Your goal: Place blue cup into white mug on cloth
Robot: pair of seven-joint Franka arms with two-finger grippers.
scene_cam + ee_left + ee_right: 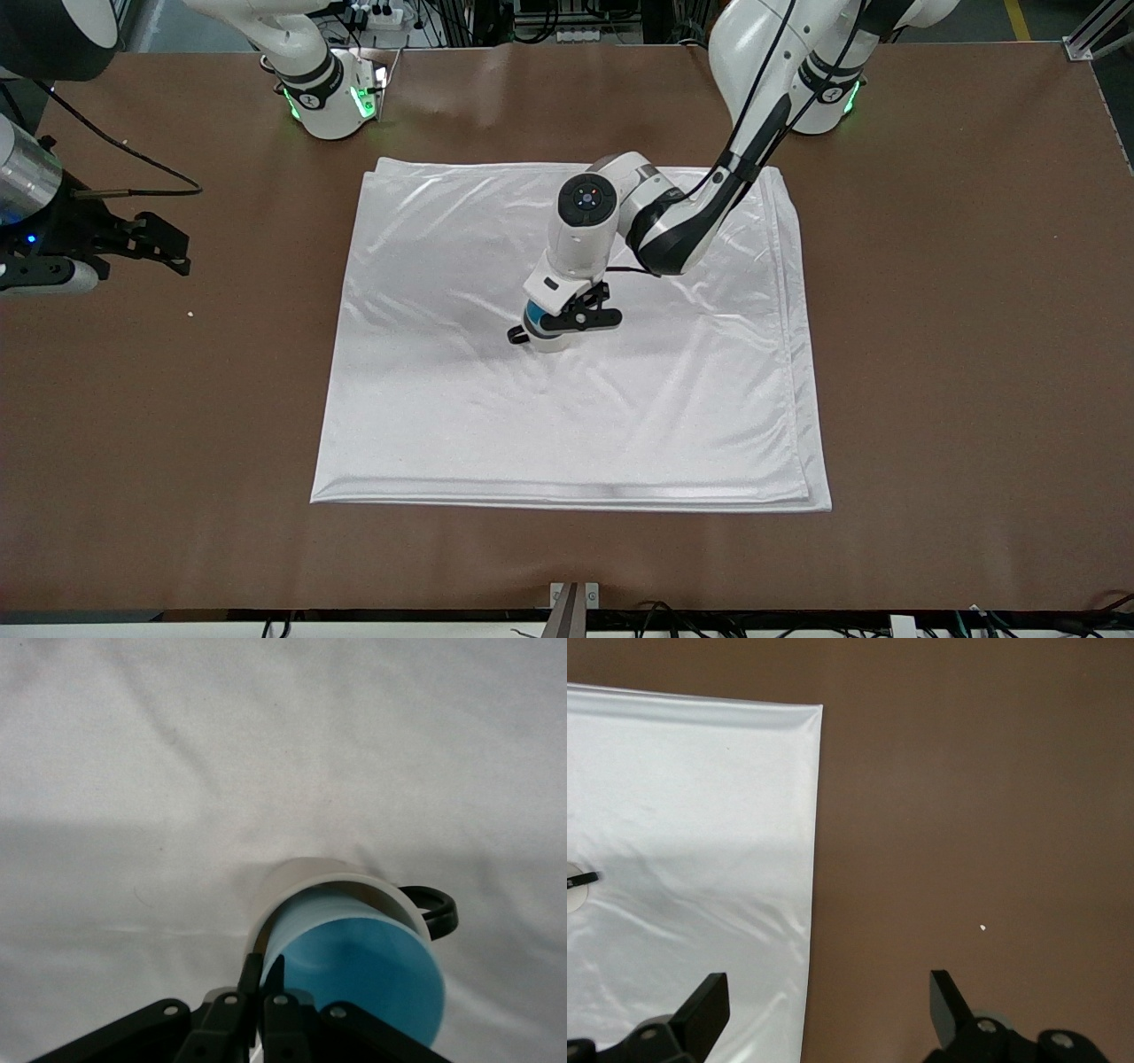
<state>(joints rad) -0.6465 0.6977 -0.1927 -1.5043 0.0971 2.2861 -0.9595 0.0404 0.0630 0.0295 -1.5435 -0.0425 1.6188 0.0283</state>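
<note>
We find the left gripper [567, 321] low over the middle of the cloth [443, 399], its fingers [251, 979] pinched together on the rim of the blue cup [359, 970], which sits tilted inside the white mug [306, 881]; from the left wrist view the cup's bright interior leans toward the camera while the mug's cream wall wraps its lower part and the black handle [436, 908] juts out beside it. The mug stands on the cloth, roughly central. As we judge it, the main risk is the release: the cup looks canted rather than seated, so letting go now could leave it wedged askew, or let it rock and nudge the mug. A pull upward with the fingers not fully parted could lift cup and mug together, or tip the mug over, since it is light and rests on slick fabric. The cloth itself is glossy and creased, with soft ridges near the mug, so any sideways drag may slide or bunch it. The right gripper [828, 1005] waits over bare table toward the right arm's end, just off the cloth's edge, its fingers wide apart and holding nothing. The table [957, 354] is a plain brown surface; a tiny white speck [982, 927] lies on it near the right gripper. Along the robots' side we see cables and frame rails.
</note>
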